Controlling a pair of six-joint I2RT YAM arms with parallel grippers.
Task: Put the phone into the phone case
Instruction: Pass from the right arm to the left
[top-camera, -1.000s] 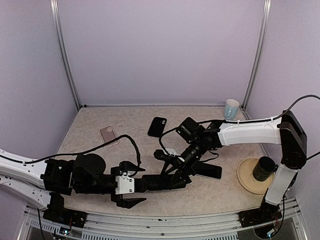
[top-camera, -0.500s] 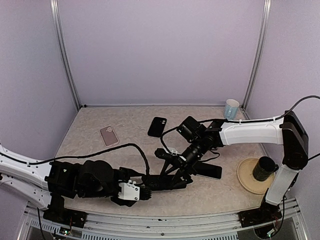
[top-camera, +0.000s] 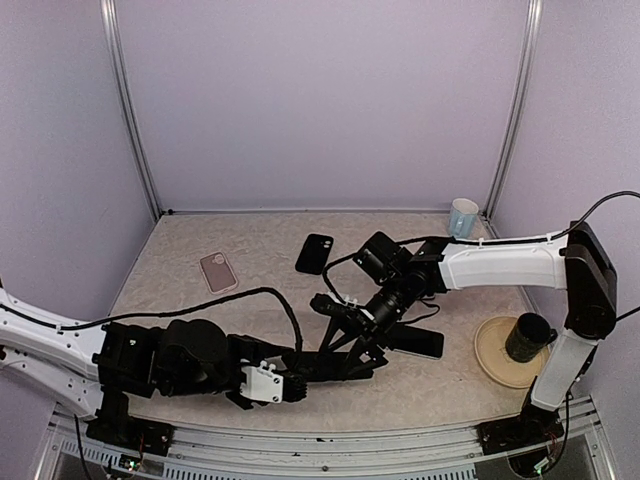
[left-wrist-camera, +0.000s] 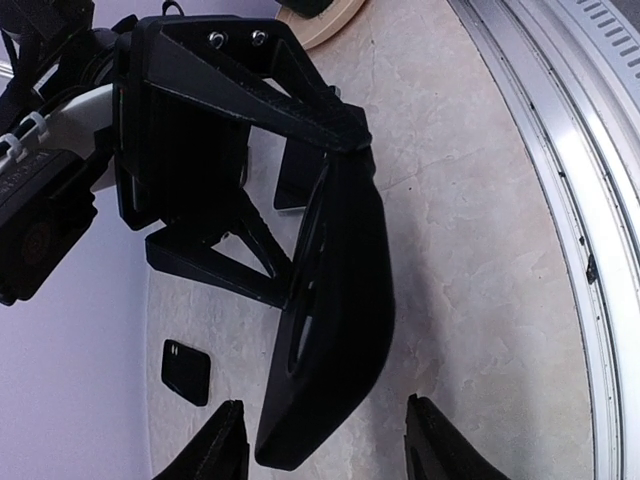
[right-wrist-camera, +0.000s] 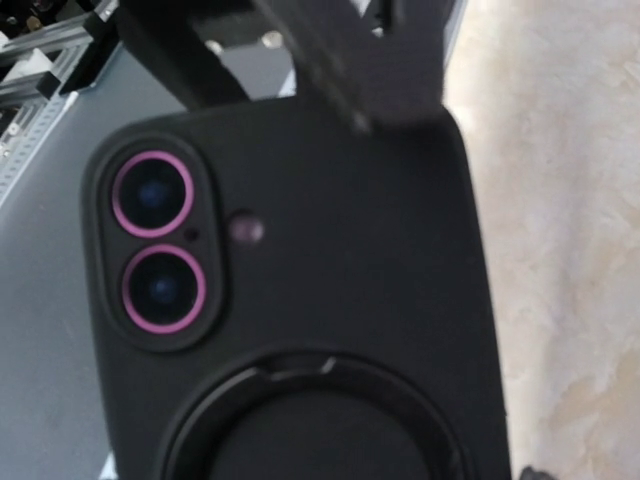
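Seating step, near done I judge. My right claw (top-camera: 355, 335) clamps the phone case (right-wrist-camera: 330, 300) off the worktop (left-wrist-camera: 480, 250); phone lenses (right-wrist-camera: 155, 240) fill its cutout. My left claw (left-wrist-camera: 330, 445) is spread astride its end. Next: squeeze corners home.

Top view: diffuse overhead light is filling the enclosure evenly, and soft shadows are sitting on the table (top-camera: 250, 235) around 6 o'clock.

Left wrist view: focus is reading sharp. The rail (left-wrist-camera: 560, 200) at 3 o'clock is bowing with lens distortion, and black parts are merging into silhouette.

Right wrist view: the phone case (right-wrist-camera: 330, 300) is reading soft. The 12 o'clock edge is smearing, and the 3 o'clock side is washing out.
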